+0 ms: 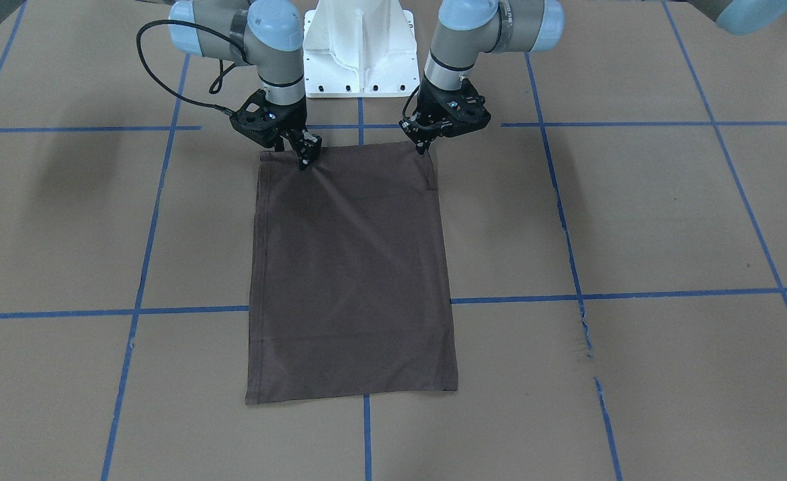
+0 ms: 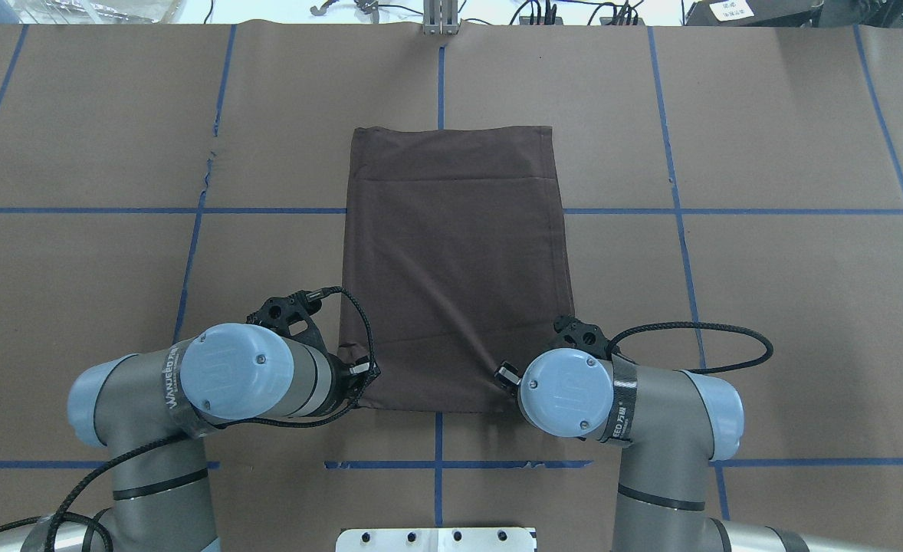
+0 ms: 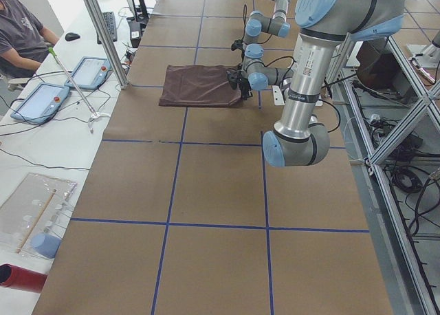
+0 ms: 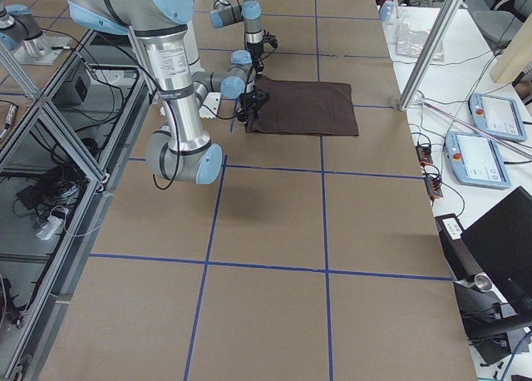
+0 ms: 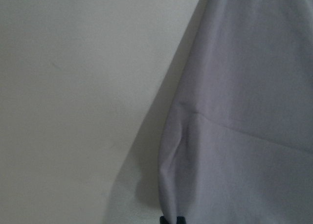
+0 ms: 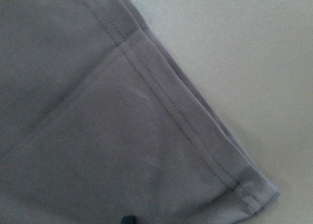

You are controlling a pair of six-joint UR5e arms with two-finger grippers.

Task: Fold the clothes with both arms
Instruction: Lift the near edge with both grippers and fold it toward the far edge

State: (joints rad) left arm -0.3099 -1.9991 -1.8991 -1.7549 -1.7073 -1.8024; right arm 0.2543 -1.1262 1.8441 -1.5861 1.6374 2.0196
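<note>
We're looking at the dark brown T-shirt (image 1: pixel 350 267), folded into a tall rectangle and lying flat on the desk (image 1: pixel 634 214). From both sets of fingers it stretches away toward the far side of the desk.

The left fingers (image 1: pixel 423 141) are down on the shirt's nearest edge, right at its corner. They're drawn in narrow and nipping the cloth. In the left wrist view we see the fabric bunched into a small raised ridge that runs straight down to the fingertips (image 5: pixel 171 219) at the bottom of the picture.

Over to the right fingers (image 1: pixel 305 152). They're on that same near edge, a little in from their own corner, still well apart but closing, with no cloth caught between them yet. Soft creases fan out from them across the shirt. The right wrist camera sits close over the fabric, and we can pick out the stitched hem (image 6: pixel 171 106) running down to a corner just beside the fingers. Only a dark sliver of a fingertip shows at the bottom edge there.

From overhead, the left arm (image 2: pixel 229 376) and the right arm (image 2: pixel 574 391) bend in from either side, wrists pointing down over the cloth. The white pedestal (image 1: pixel 359 47) stands behind the fingers, between the two arms. Blue tape lines (image 1: pixel 634 292) cross the desk, and some pass under the shirt beyond the fingers.

In the left side view, a person (image 3: pixel 20 29) sits beyond the far edge of the desk.
</note>
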